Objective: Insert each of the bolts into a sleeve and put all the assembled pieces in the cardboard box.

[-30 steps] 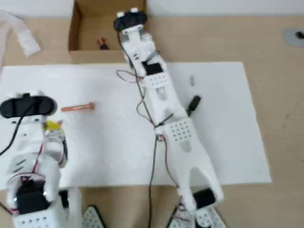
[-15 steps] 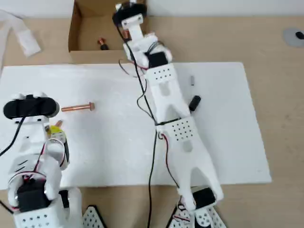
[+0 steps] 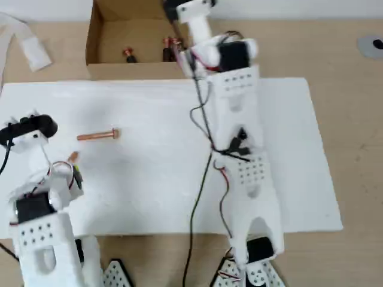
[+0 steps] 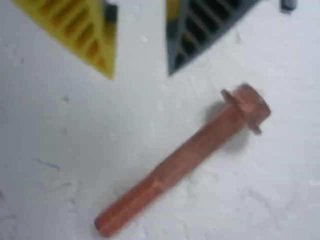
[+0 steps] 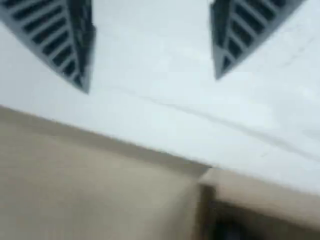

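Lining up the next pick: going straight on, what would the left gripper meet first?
Probably the bare white sheet; the bolt lies just beyond the left gripper, jaws open. Depth is unclear.

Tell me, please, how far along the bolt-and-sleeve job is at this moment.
Done: three pieces lie in the cardboard box. In hand: nothing; the right gripper is open by the box, the left gripper open over one loose bolt on the white sheet. Left: sleeve that bolt and the other loose one, and box both.

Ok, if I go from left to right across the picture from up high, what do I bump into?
Left arm → copper bolt → small piece inside the cardboard box → right arm → grey disc.
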`<state>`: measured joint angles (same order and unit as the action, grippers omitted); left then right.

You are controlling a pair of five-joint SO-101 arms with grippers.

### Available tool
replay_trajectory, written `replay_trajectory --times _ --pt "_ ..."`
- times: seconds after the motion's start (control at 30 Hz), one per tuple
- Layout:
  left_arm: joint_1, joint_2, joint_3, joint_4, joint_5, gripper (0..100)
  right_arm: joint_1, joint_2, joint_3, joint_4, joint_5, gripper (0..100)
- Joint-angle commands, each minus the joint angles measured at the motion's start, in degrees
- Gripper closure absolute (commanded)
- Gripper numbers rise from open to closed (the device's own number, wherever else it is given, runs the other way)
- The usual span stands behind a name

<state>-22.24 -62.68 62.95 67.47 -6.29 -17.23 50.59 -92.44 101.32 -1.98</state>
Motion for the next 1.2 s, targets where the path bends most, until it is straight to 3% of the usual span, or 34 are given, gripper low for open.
replay_trajectory --times 0.0,0.1,0.37,0.73,0.87,1.17 --pt "-0.7 7.78 -5.01 -1.85 3.87 91 1.98 -9.45 4.7 1.41 0.7 80.7" --pt "-0.79 14.73 -9.76 -1.76 5.54 91 1.71 -16.66 17.45 1.32 7.12 80.7" --pt "-0.88 28.0 -19.6 0.09 -13.63 91 1.98 -38.02 58.77 0.97 23.56 80.7" --pt "-5.63 37.93 -21.98 -0.35 -52.13 91 2.24 -60.0 83.56 -3.87 33.32 80.7" --pt "-7.91 41.27 -24.44 -5.19 -54.33 91 2.24 -65.45 89.1 -3.87 34.81 80.7" --pt "-7.56 53.93 -30.95 -5.36 -55.82 91 2.24 -74.95 98.42 -7.12 34.73 80.7"
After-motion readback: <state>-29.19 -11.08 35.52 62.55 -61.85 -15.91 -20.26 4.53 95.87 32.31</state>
